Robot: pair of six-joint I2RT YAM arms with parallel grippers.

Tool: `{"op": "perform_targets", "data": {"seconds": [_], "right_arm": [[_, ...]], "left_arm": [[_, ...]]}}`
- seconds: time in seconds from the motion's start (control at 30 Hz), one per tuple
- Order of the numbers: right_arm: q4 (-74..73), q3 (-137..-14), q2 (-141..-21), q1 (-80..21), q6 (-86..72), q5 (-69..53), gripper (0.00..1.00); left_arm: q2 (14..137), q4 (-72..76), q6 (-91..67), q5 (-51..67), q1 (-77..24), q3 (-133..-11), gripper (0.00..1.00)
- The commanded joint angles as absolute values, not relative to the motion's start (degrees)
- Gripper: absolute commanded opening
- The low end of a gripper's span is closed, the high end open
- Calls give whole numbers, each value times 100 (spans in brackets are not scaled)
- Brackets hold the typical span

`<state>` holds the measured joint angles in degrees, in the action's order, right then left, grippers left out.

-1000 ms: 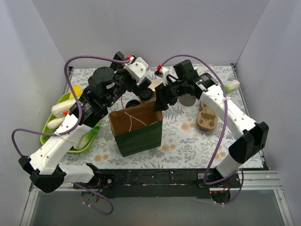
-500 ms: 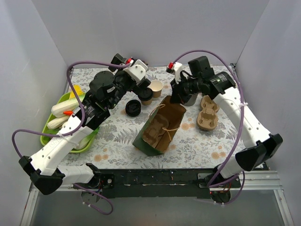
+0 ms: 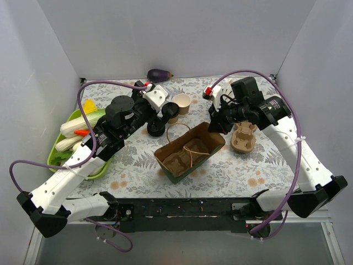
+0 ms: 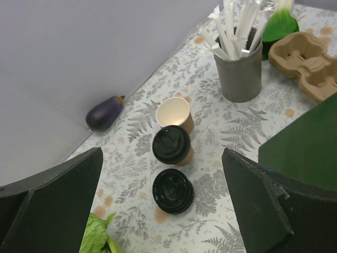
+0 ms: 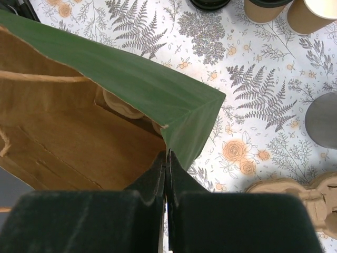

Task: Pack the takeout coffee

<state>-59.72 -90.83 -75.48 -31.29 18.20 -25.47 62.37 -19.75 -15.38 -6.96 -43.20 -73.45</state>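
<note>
**Lidded coffee stands at 11 o'clock of the open bag, not yet packed**

The takeout coffee (image 4: 172,145), a small tan paper cup under a glossy round black lid, stands on the fern-printed counter (image 3: 138,165), outside the green bag (image 3: 175,161). In the left wrist view an unlidded cup (image 4: 174,112) sits just beside it at 12 o'clock and a stack of loose lids (image 4: 172,191) at 6 o'clock. The left tool (image 4: 162,150) hangs above the coffee, spread wide and empty. The right tool (image 5: 166,159) is clenched on 1 corner of the bag's rim, which is matte green outside and creased brown kraft within. Likely hazards are the thin paper tearing or the mouth folding shut under that 1 pinch. A hard squeeze could buckle the soft cup or pop its lid, and a grab could land on the lookalike neighbours.
</note>
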Motion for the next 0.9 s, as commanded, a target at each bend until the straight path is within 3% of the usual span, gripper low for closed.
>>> {"op": "perform_targets", "data": {"seconds": [0.0,0.33,0.5,0.87], "right_arm": [[-5898,-9088,-7514,-3085,1750,-2480,1],[-6414,-9290,-8147,-1021,1485,-3541,1],[-6820,-9071,-8174,-870,1722,-3832,1],[-7427,-9238,-8113,-677,1872,-3990,15]], "left_arm": [[6143,-2276,-2056,-352,-4272,-7356,98],[6836,-2302,-2259,-325,-3824,-7945,98],[7645,-2926,-2443,-88,-3280,-8384,98],[9535,-3338,-2556,317,-2962,-9594,98]]}}
